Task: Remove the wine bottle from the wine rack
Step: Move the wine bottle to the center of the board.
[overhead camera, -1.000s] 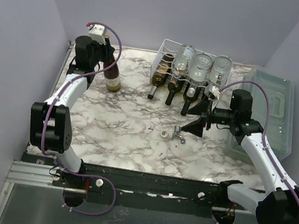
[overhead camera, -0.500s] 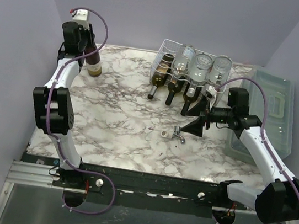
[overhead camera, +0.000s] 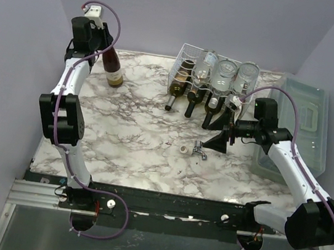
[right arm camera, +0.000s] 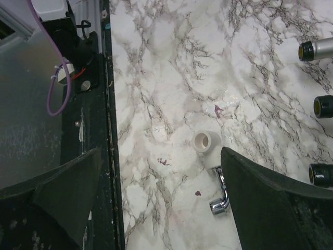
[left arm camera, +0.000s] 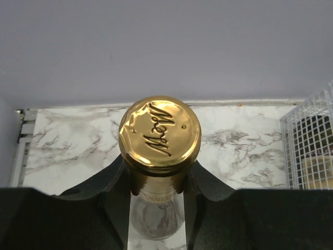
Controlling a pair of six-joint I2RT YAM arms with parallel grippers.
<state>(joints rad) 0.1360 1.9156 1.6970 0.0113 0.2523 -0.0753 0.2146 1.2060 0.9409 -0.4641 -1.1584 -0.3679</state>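
A dark wine bottle [overhead camera: 113, 71] with a cream label stands upright near the table's back left corner. My left gripper [overhead camera: 103, 46] is shut on its neck. In the left wrist view the two black fingers [left arm camera: 117, 192] press the neck just under the gold cap [left arm camera: 159, 133]. Whether the bottle's base touches the marble I cannot tell. The white wire wine rack [overhead camera: 188, 56] stands at the back centre, well to the right, with several more bottles lying in it; its grid shows at the right edge [left arm camera: 311, 140]. My right gripper [overhead camera: 219, 131] hangs open and empty in front of the rack [right arm camera: 161, 156].
A translucent grey-green lidded bin [overhead camera: 307, 126] lies along the right side. A small white ring [overhead camera: 185, 148] [right arm camera: 203, 141] and a chrome fitting [overhead camera: 200, 151] [right arm camera: 220, 198] lie mid-table by the right gripper. Dark bottle necks [right arm camera: 318, 49] stick out of the rack's front.
The left arm has carried the bottle away from the rack toward the back left corner, keeping it upright. The right arm has barely moved and stays open.
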